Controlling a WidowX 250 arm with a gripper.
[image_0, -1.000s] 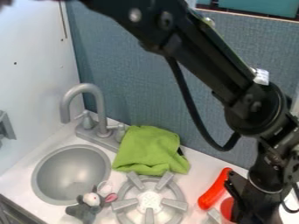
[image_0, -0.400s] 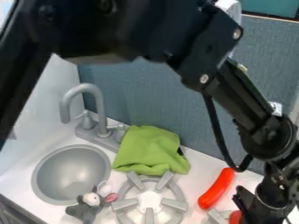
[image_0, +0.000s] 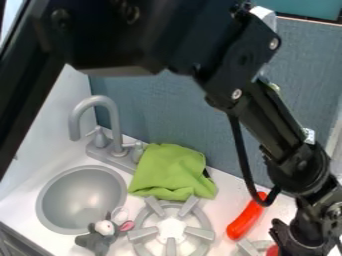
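While the black arm slants down from the top of the view, its gripper sits low at the right edge, right beside a small red piece! Is the claw apart, together, or clamped on that piece? I can't tell from here. The red piece is at the bottom edge of the view, only partly showing, with a grey burner grate just to its left. Near the gripper, too, a long orange-red toy lies aslant on the white counter, its upper end partly behind the arm's black cable. Over at the middle, a crumpled green cloth rests against the back, its lower edge right by the prongs of a second grate. And on the left, look at the round grey sink, with a curved faucet behind it! Down between sink and second grate, there's a grey toy mouse, pink ear toward the grate.
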